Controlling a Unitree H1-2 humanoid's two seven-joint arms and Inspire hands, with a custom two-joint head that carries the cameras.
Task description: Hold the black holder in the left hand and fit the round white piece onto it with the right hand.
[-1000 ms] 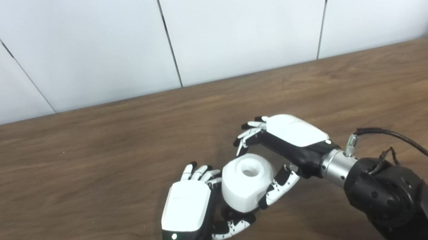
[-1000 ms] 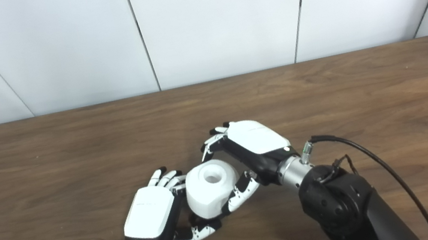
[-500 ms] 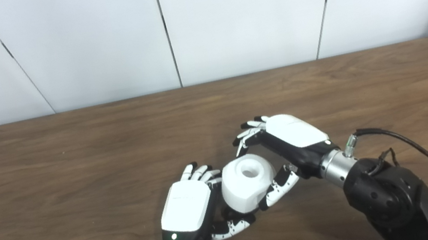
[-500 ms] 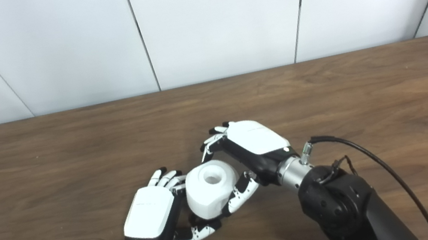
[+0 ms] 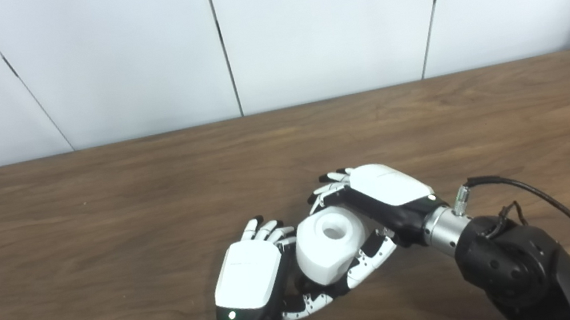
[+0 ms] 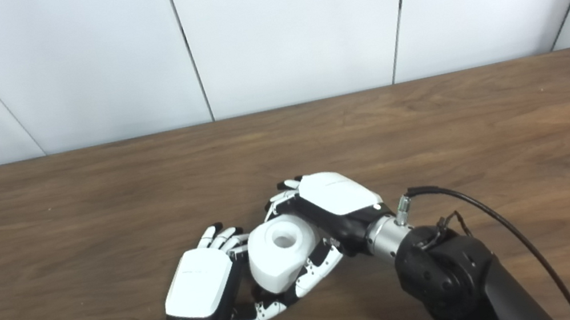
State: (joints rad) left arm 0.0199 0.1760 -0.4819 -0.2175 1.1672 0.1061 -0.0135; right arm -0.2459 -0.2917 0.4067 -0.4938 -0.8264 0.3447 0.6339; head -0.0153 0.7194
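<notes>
The round white piece (image 5: 328, 245), with a hole in its top, stands near the table's front middle. My left hand (image 5: 249, 276) is curled around its left and lower side, thumb underneath. The black holder is hidden under the white piece and inside that hand. My right hand (image 5: 383, 193) wraps the white piece from the right. Its fingers (image 5: 325, 194) lie on the far top edge and its thumb (image 5: 368, 259) under the front. The same grouping shows in the right eye view (image 6: 277, 251).
The brown wooden table (image 5: 97, 214) runs to a white panelled wall at the back. A black cable (image 5: 546, 197) loops off my right forearm over the table's right part.
My right hand has moved down and in toward me and closed its fingers and thumb onto the white piece. The left hand and the white piece have stayed in place.
</notes>
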